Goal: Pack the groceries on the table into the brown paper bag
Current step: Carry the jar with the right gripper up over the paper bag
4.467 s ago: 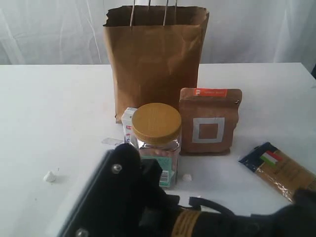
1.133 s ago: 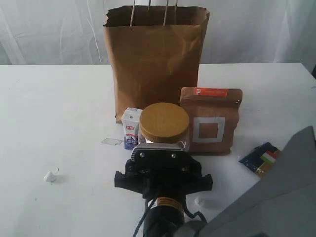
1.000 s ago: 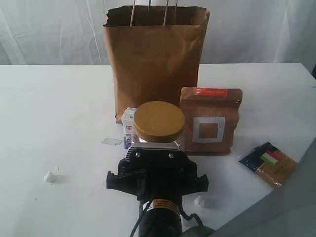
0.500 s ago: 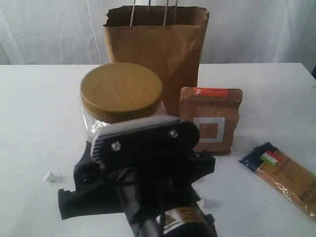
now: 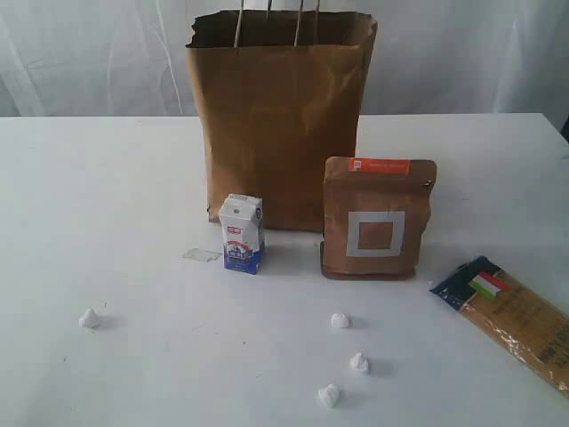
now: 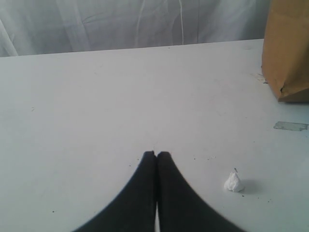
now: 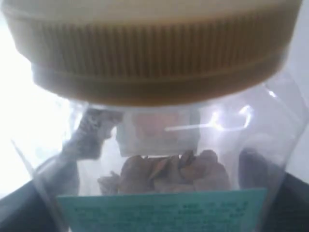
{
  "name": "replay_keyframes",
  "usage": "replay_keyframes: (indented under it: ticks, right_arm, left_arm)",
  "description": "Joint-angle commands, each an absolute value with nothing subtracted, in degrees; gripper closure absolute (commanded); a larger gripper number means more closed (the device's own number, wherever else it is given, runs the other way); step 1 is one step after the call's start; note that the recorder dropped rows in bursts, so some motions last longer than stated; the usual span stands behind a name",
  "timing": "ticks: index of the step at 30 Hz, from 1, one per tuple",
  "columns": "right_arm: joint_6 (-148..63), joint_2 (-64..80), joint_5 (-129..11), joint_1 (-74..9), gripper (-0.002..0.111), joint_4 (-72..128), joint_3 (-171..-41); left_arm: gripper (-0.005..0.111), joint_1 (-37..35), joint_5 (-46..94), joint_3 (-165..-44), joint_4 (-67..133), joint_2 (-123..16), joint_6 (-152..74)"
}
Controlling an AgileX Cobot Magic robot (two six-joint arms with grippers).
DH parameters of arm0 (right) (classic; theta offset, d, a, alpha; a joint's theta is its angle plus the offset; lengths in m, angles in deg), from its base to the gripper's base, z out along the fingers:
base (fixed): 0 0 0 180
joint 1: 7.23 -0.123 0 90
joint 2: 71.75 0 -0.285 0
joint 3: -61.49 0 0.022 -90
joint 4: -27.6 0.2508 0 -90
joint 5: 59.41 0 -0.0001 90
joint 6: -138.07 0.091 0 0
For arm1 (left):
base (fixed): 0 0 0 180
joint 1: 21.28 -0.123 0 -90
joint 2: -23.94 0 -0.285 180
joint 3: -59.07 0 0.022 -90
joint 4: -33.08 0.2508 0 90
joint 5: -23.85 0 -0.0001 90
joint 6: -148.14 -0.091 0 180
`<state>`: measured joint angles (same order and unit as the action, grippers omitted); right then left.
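Your left gripper (image 6: 156, 155) hangs low over the white table (image 6: 77, 96), its two dark fingers (image 6: 142, 183) pressed together on nothing. The paper bag (image 6: 289, 48) shows a bottom corner off to one side of it, with a white crumb (image 6: 234, 182) and a scrap of clear tape (image 6: 291, 126) lying near.

Your right gripper (image 7: 154, 210) is clamped on the gold-lidded nut jar (image 7: 159, 159), which fills its camera, nuts showing through the clear wall. Where the jar sits relative to the bag cannot be told.

The bag stands upright, mouth open, handles up. The carton (image 5: 242, 233) stands just in front of it, the pouch (image 5: 378, 218) upright beside the carton, toward the bag's right edge. The pasta packet (image 5: 516, 316) lies flat, well apart to the bag's front right. Three more crumbs (image 5: 340, 320) dot the table farther in front.
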<state>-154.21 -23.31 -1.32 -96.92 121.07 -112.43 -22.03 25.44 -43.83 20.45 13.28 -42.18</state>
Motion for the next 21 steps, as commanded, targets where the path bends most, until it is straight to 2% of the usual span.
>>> replay_keyframes:
  ticks: [1, 5, 8, 17, 21]
  right_arm:
    - [-164.8, -19.6, -1.9, -96.8, 0.089, 122.6, -116.8]
    - [-164.8, -14.9, 9.2, -96.8, 0.089, 122.6, -118.9]
    - [-164.8, -10.6, 10.6, -96.8, 0.089, 122.6, -117.9]
    - [-164.8, 3.2, 5.9, -96.8, 0.089, 127.5, -112.6]
    - [-164.8, 7.2, -7.0, -96.8, 0.089, 127.5, -107.6]
  left_arm:
    - [0.107, -21.7, 25.2, -43.7, 20.1, 13.7, -42.4]
    - [0.107, -21.7, 25.2, -43.7, 20.1, 13.7, -42.4]
    - [0.107, -21.7, 25.2, -43.7, 20.1, 13.7, -42.4]
    - [0.107, -21.7, 25.2, -43.7, 20.1, 13.7, -42.4]
    - [0.107, -21.7, 25.2, -43.7, 20.1, 13.7, -42.4]
